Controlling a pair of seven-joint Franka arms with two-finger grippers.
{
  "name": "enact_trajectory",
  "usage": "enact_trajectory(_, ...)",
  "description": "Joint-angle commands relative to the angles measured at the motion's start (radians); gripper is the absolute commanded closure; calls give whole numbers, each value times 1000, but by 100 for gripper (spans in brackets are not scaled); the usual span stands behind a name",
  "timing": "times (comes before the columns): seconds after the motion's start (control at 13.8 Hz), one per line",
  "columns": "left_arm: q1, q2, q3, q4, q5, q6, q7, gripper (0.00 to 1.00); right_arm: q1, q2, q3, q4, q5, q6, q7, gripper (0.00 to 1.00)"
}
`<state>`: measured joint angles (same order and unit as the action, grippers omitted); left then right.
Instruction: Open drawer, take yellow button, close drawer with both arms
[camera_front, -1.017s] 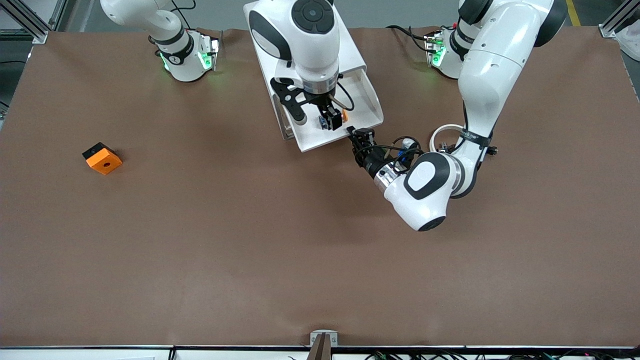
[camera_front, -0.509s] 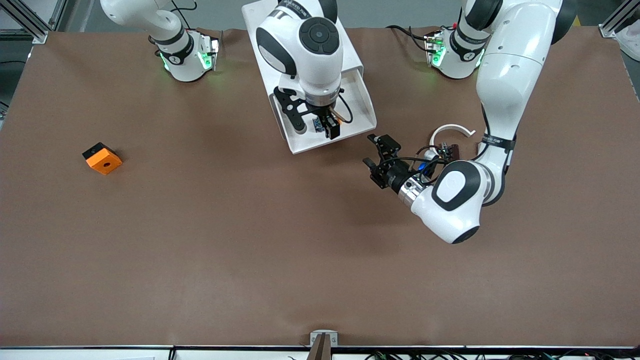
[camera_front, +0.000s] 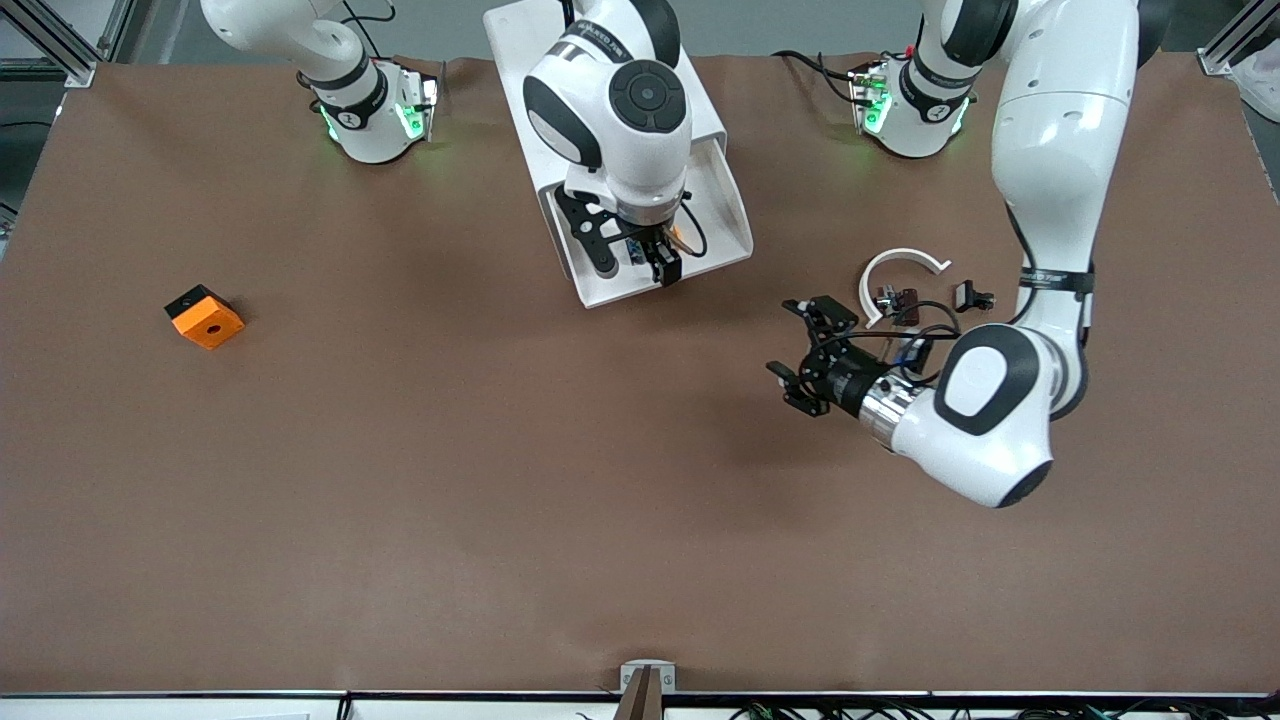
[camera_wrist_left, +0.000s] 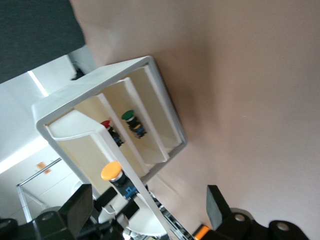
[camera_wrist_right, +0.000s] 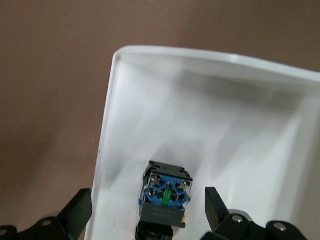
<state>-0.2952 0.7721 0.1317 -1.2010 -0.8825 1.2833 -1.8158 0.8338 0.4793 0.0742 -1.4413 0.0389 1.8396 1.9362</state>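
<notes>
— Where's the button (camera_wrist_right: 165, 192)?
— Lying in the open drawer (camera_front: 725, 205), between the right gripper's (camera_front: 648, 258) spread jaws; the grab comes next, so it must drop and clench.
— The left gripper (camera_front: 815, 355)?
— Released, empty, and backed away from the drawer since a second ago.

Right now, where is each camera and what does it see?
Front view: high across the table, facing the arms' bases; shows both arms, left hand over bare table, right hand over the drawer.
Left wrist view: on the left wrist, facing the cabinet's front; its own open fingers show.
Right wrist view: on the right wrist, looking into the drawer at the button; open fingers flank it.
Shared: both wrist views show that button and drawer.
</notes>
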Motion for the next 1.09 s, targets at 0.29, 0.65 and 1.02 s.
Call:
enact_trajectory(0.29, -21, -102, 153, 1, 24, 24, 147, 0, 8, -8, -4, -30, 9, 17, 15, 24)
enact_trajectory(0.65, -42, -155, 149, 0, 166, 24, 451, 0, 1, -10, -4, -28, 9, 9, 4, 78)
enact_trajectory(1.02, -94, -177, 151, -3, 298, 49, 804, 0, -65, -21, -4, 66, 10, -78, -28, 91)
